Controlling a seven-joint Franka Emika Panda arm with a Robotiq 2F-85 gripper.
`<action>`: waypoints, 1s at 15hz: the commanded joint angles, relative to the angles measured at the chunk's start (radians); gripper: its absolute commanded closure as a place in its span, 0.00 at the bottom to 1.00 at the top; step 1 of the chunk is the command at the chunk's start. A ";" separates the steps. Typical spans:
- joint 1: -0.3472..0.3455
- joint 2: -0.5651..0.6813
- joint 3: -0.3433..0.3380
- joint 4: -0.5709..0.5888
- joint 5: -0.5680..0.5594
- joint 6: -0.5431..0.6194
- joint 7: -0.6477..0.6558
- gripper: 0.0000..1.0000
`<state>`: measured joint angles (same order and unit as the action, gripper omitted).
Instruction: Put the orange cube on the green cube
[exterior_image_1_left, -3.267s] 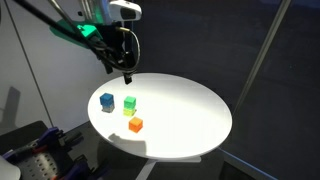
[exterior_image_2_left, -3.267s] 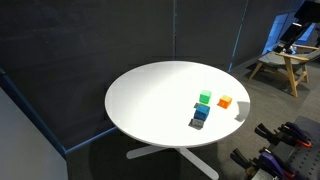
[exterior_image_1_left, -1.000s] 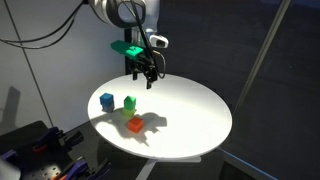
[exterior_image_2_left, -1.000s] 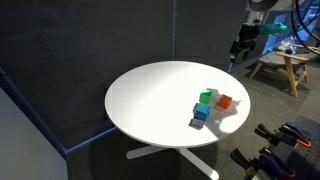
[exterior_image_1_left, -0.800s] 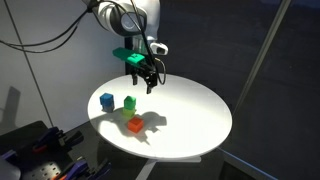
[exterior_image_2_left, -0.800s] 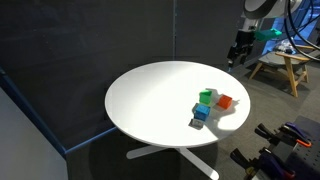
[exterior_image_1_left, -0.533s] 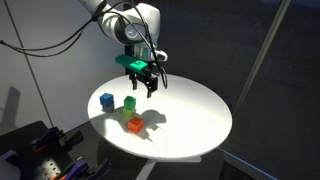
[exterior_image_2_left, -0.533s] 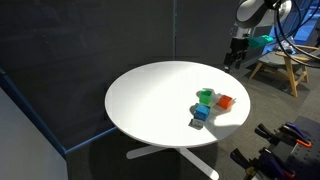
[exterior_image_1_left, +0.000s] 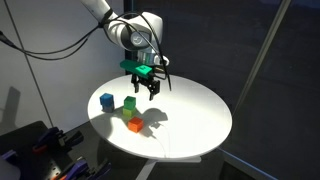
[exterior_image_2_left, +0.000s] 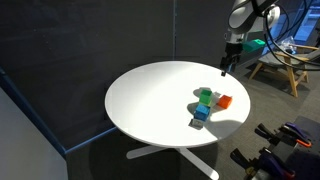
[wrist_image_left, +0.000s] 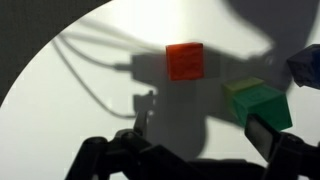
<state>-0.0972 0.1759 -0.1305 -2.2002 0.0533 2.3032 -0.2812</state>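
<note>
So the gripper (exterior_image_1_left: 147, 88) hangs in the air over the round white tabletop (exterior_image_1_left: 195, 110), jaws spread wide with nothing between them. In the wrist view you can see both dark fingers (wrist_image_left: 112, 152) poking in from the bottom edge, well apart, with only bare tabletop and shadow in the gap.

The orange cube (exterior_image_1_left: 135, 124) sits flat on the tabletop by itself, not touching anything. The green cube (exterior_image_1_left: 130, 103) is near it but clearly apart, resting on a yellow-green cube with nothing on top. Another one, the blue cube (exterior_image_1_left: 107, 100), sits close beside the green cube.

From the wrist camera the orange cube (wrist_image_left: 185, 60) is up near the middle, the green cube (wrist_image_left: 258, 102) is off to the right just ahead of one finger, and only a sliver of the blue cube (wrist_image_left: 305, 68) shows at the right edge.

In an exterior view the gripper (exterior_image_2_left: 225, 68) is up above the far rim, well clear of all the cubes.
</note>
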 joint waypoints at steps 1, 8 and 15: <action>-0.017 0.000 0.017 0.003 -0.005 -0.003 0.003 0.00; -0.013 0.000 0.020 -0.014 -0.015 0.012 0.009 0.00; -0.008 0.023 0.036 -0.057 -0.050 0.090 -0.009 0.00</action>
<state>-0.0984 0.1938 -0.1077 -2.2349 0.0330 2.3430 -0.2815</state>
